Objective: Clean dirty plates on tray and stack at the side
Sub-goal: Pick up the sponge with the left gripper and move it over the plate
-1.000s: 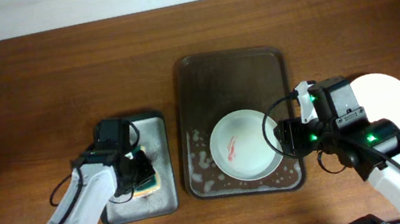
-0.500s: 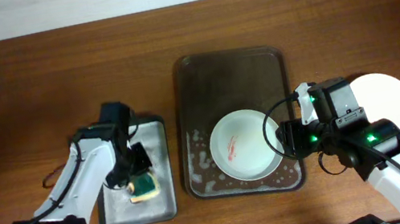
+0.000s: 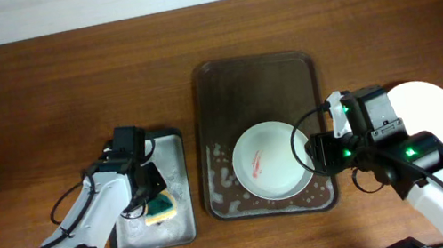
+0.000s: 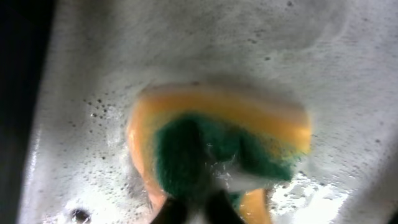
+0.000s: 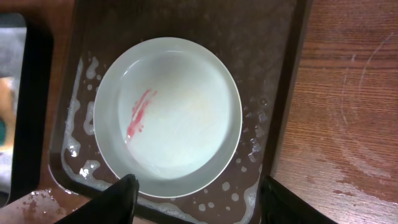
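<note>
One white plate (image 3: 271,161) with a red smear (image 3: 257,165) lies at the near end of the dark brown tray (image 3: 254,78). In the right wrist view the plate (image 5: 168,115) and its smear (image 5: 140,112) sit just ahead of my right gripper (image 5: 199,202). That gripper is open, one finger (image 5: 118,199) on each side of the plate's near rim. My right gripper (image 3: 321,154) is at the tray's right rim. A white plate (image 3: 429,112) lies on the table to the right, partly hidden by the arm. My left gripper (image 3: 153,197) is shut on a yellow-green sponge (image 4: 217,134).
The sponge (image 3: 162,209) lies in a smaller grey metal tray (image 3: 170,150) left of the brown tray, wet with foam (image 4: 186,37). Foam patches lie on the brown tray around the plate (image 5: 84,140). Bare wooden table (image 5: 348,112) surrounds both trays.
My left gripper has shifted back and forth over the sponge in the grey tray, and the sponge has barely moved. The right arm and the plate have not moved.
</note>
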Tool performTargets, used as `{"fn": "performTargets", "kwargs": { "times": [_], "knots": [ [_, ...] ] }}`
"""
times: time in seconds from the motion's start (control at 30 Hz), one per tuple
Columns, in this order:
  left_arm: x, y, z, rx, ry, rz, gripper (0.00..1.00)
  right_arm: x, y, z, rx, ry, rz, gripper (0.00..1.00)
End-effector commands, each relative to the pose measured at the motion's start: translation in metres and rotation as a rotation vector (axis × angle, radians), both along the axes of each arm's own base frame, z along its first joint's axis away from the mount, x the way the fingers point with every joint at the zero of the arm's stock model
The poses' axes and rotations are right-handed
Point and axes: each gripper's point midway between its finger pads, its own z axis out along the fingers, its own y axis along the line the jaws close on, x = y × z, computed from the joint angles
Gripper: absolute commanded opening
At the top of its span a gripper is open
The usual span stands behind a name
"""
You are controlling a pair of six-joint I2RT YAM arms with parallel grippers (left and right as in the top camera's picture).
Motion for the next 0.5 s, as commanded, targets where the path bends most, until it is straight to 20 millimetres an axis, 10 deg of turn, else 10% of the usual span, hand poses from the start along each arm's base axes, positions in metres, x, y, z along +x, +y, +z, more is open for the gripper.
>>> {"fn": "performTargets", "kwargs": {
  "times": [0.0,0.23,0.47],
  "knots": [
    [-0.014,-0.007,-0.011,-0.04,0.058,-0.049,0.0,0.01,-0.002,-0.008,-0.04,0.017,-0.006,0.63],
    [0.016,-0.014,0.04,-0.039,0.035,-0.182,0.0,0.03,0.004,-0.053,-0.063,0.127,-0.003,0.47],
    [0.046,-0.08,0.108,-0.309,-0.078,-0.388,0.0,0.043,0.0,-0.112,-0.082,0.264,-0.059,0.42]
  ]
}}
